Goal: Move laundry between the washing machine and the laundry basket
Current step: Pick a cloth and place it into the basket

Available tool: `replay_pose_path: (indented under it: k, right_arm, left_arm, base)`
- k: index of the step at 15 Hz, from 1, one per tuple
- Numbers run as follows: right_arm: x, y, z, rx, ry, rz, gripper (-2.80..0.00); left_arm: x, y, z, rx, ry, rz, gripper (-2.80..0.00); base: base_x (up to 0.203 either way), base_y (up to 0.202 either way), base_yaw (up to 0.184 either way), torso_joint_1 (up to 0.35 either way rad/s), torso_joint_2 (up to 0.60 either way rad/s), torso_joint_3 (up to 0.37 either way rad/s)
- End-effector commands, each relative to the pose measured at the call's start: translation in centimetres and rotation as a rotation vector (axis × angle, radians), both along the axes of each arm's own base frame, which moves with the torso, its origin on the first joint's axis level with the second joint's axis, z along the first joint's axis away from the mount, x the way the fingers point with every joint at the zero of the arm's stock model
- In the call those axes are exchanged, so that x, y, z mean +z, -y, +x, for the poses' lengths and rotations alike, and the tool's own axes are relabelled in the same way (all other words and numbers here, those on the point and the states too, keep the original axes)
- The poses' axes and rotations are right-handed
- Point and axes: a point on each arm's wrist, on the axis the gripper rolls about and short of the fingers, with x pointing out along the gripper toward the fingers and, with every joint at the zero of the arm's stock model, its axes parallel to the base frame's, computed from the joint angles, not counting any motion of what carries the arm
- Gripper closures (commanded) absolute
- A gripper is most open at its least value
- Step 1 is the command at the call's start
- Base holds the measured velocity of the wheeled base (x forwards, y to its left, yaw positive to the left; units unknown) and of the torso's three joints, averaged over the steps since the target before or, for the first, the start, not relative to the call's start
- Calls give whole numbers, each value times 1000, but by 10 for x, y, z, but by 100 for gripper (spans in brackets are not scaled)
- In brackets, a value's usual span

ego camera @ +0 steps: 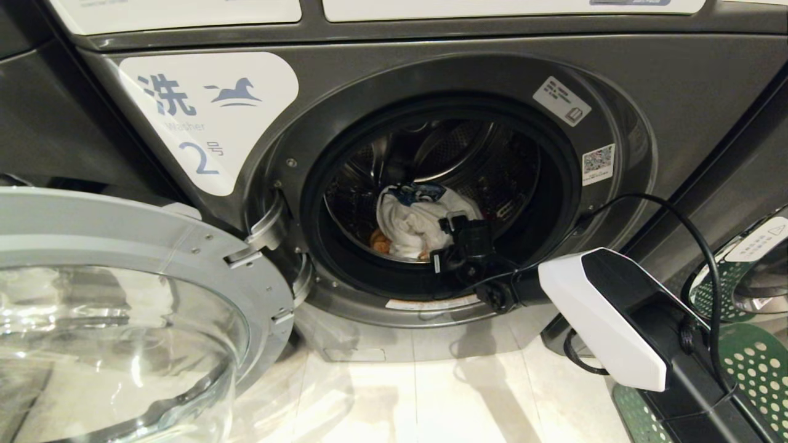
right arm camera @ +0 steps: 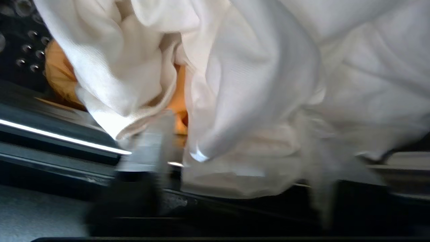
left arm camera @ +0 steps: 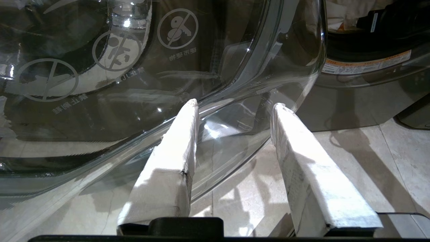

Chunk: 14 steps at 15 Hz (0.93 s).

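Label (ego camera: 203, 117) "洗 Washer 2号" beside drum (ego camera: 492, 160); right hand (ego camera: 452, 243) at white laundry (ego camera: 412, 224), grip unclear.

A crumpled white garment (ego camera: 415, 224) lies over something orange inside the open washing machine (ego camera: 492, 80) drum.

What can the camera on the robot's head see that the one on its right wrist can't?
Only the head view shows the front of the washing machine, its open door, the green laundry basket and the right gripper reaching into the drum.

Only the right wrist view shows the folds up close, with an orange garment tucked underneath.

Both show the white garment lying in the drum.
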Motion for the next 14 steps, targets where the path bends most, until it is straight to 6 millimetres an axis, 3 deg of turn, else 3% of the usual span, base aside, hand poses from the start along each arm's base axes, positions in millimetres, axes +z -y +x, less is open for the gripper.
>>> replay_pose_path:
  k: [1,6,9,11,14]
  right_arm:
    - [-2,0,0,0,-3,0,0]
    - [1,1,1,-3,3,3,0]
    - [14,4,1,-12,33,11,0]
    - [38,5,-2,-10,95,28,0]
    - [95,8,-14,16,235,32,0]
  left_arm:
    - [0,0,0,0,-3,0,0]
    - [0,0,0,0,-3,0,0]
    - [0,0,0,0,-3,0,0]
    - [0,0,0,0,-3,0,0]
    - [0,0,0,0,-3,0,0]
  base:
    - [0,0,0,0,0,0]
    - [0,0,0,0,0,0]
    - [0,0,0,0,0,0]
    - [0,0,0,0,0,0]
    - [0,0,0,0,0,0]
